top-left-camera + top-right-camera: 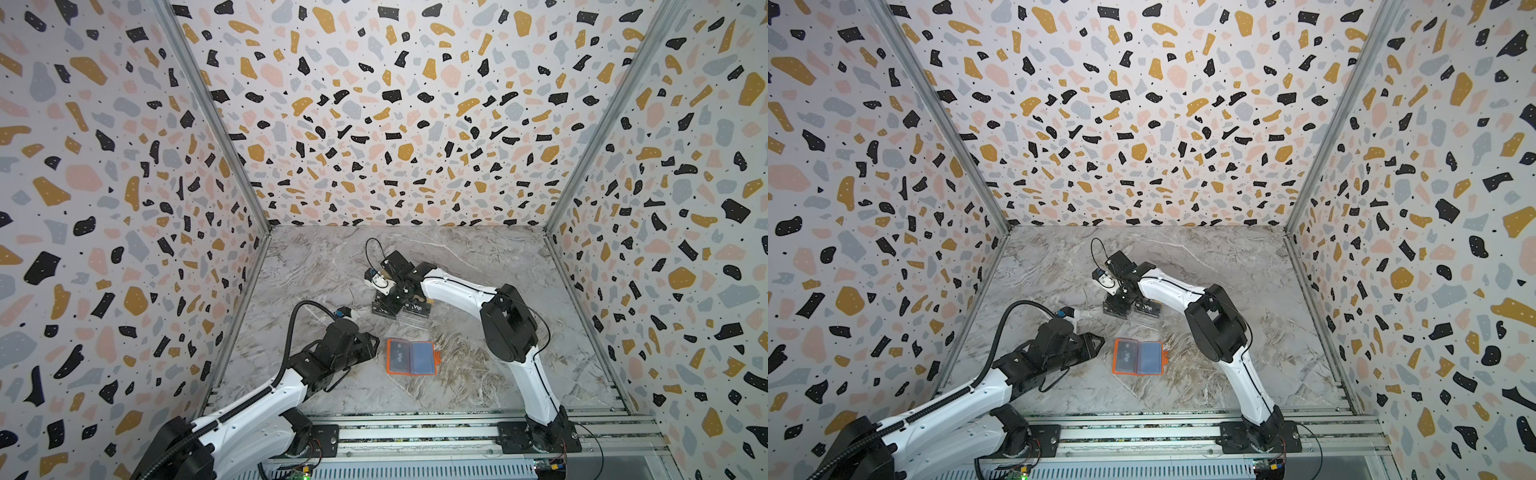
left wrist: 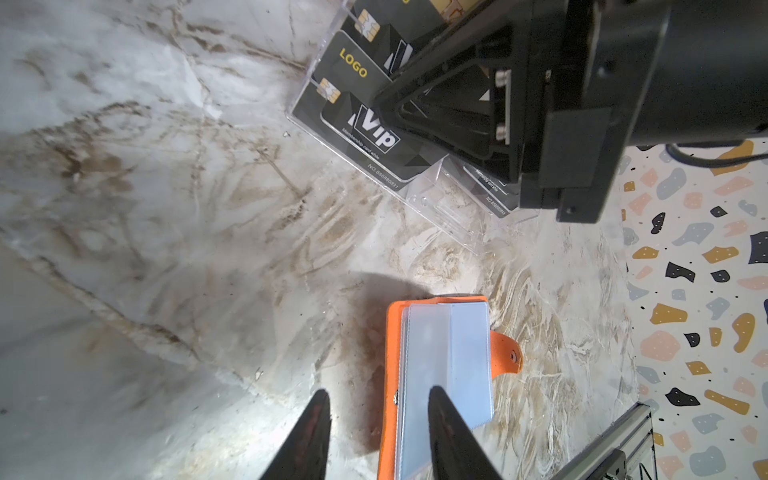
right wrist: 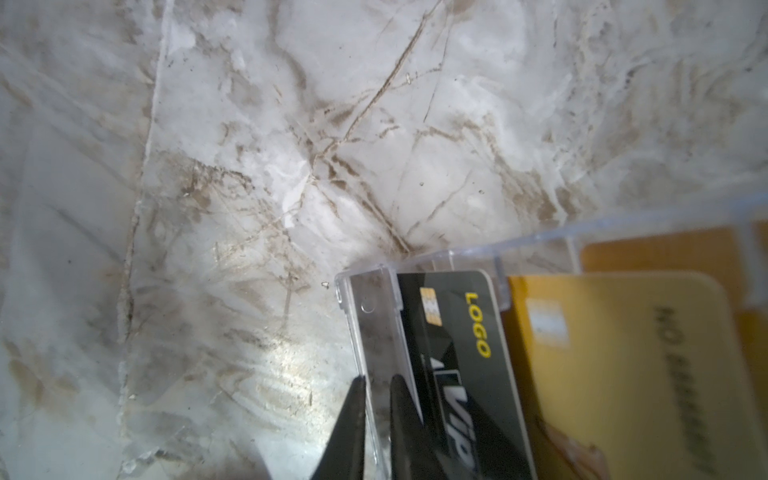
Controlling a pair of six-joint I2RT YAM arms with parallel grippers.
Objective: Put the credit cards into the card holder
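Observation:
The orange card holder (image 1: 423, 357) (image 1: 1150, 357) lies open on the marble, and a black Vip card (image 1: 398, 356) sits in its left sleeve. Further back, more credit cards stand in a clear acrylic stand (image 2: 440, 195): black Vip cards (image 2: 365, 129) (image 3: 457, 332) and gold ones (image 3: 623, 353). My right gripper (image 3: 378, 378) reaches down into the stand's end. Its jaws are a narrow gap apart, with the stand's clear side wall (image 3: 365, 316) in that gap and the black card beside one finger. My left gripper (image 2: 378, 399) is open and empty, both fingers just off the holder's left edge.
Patterned walls close in the marble table (image 1: 498, 374) on three sides. An aluminium rail (image 1: 415, 432) with both arm bases runs along the front. The holder's snap tab (image 2: 507, 349) sticks out on the side away from my left arm.

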